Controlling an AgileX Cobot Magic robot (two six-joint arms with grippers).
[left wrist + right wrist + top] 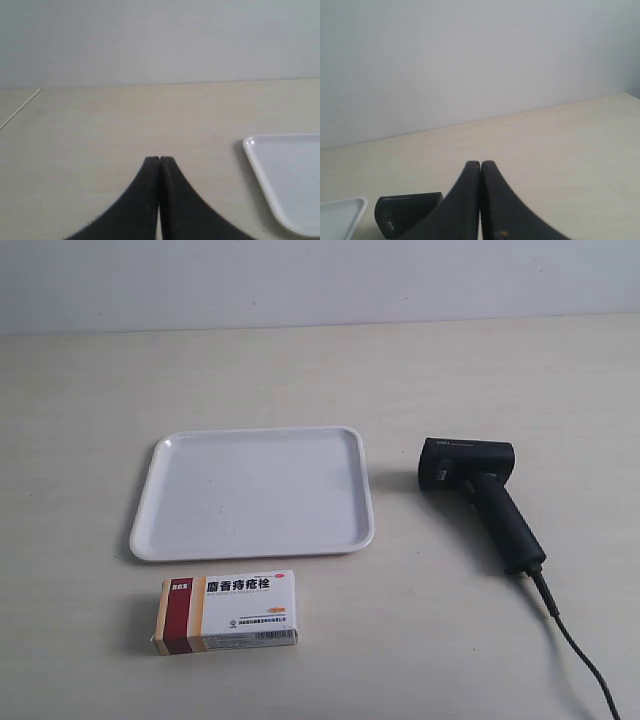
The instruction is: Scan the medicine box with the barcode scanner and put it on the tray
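While nothing has yet been picked up, the left gripper (159,160) and the right gripper (480,164) both hang above the counter (450,370) with fingers pressed together, holding nothing. The medicine box (227,612) lies flat, lettering up, just beside the tray's (148,502) near rim, apart from it. The barcode scanner (480,495) rests on its side well clear of the tray, head toward it and cable trailing away, probably so each arm can reach one item.

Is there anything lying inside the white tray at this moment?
Nothing lies inside the tray: its whole white floor shows bare. What is under it cannot be seen.
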